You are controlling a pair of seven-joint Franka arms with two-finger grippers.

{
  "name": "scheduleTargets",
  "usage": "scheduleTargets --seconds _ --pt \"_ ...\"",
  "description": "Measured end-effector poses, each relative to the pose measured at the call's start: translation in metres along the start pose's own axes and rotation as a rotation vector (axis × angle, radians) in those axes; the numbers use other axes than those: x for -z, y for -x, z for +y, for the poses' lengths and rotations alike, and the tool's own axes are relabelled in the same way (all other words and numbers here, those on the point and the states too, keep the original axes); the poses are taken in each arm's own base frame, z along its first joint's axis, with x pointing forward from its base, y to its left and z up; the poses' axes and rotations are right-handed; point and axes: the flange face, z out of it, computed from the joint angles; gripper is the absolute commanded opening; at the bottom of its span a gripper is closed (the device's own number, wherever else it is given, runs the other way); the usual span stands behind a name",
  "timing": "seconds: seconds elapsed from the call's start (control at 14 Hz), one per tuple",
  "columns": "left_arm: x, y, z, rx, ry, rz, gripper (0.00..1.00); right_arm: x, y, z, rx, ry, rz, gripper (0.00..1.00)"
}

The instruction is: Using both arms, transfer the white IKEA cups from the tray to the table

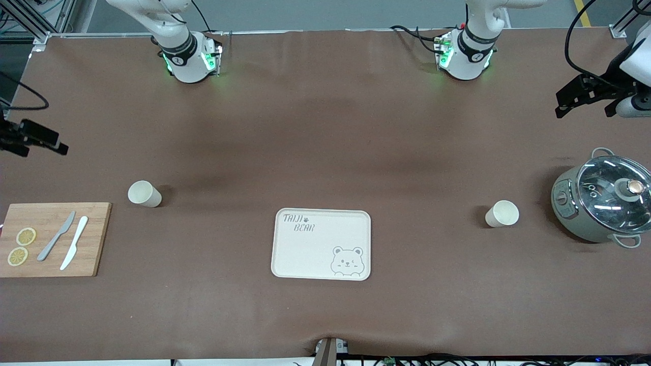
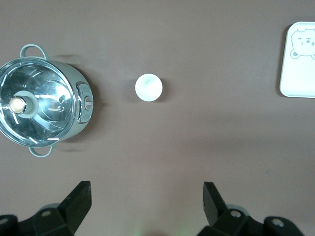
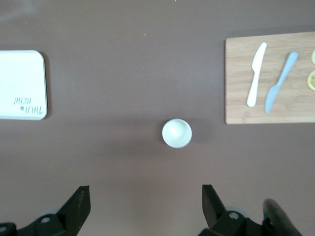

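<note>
Cups (image 1: 145, 193) (image 1: 502, 213) on table (image 1: 325, 142); wrist views show open claws (image 2: 147, 201) (image 3: 146, 201).

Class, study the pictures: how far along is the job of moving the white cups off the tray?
Done: both small cream-white cups stand on the brown table, and the cream bear-print tray holds nothing. In hand: nothing; the left gripper and right gripper are open, each up over its own cup. Left: apparently nothing.
</note>
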Motion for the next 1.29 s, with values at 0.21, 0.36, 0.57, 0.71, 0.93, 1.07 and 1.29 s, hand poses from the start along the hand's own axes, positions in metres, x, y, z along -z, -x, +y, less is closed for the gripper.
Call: scheduleTargets --seconds 0.21,0.36,0.57,0.71,0.93,1.07,1.29 --pt "0.002 0.000 -0.005 0.009 0.000 0.005 1.00 0.021 0.016 -0.024 0.057 0.145 0.004 1.00" --pt "0.006 0.000 -0.004 0.007 0.001 0.013 1.00 0.018 0.017 -0.023 0.056 0.155 -0.002 1.00" --pt "0.009 0.001 0.001 -0.002 0.001 0.019 1.00 0.003 0.018 -0.015 0.027 0.071 -0.024 1.00" --pt "0.007 -0.001 0.001 -0.002 0.001 0.019 1.00 0.002 0.017 -0.017 0.027 0.034 -0.014 1.00" --pt "0.013 -0.009 0.000 0.005 0.002 0.045 1.00 0.010 0.022 -0.017 0.029 0.050 -0.001 1.00" --pt "0.013 -0.011 0.002 0.002 0.002 0.047 1.00 0.016 0.024 -0.016 0.028 0.059 0.010 1.00" --pt "0.013 -0.012 0.002 0.001 0.002 0.048 1.00 0.024 0.031 -0.020 0.033 0.061 0.016 1.00"
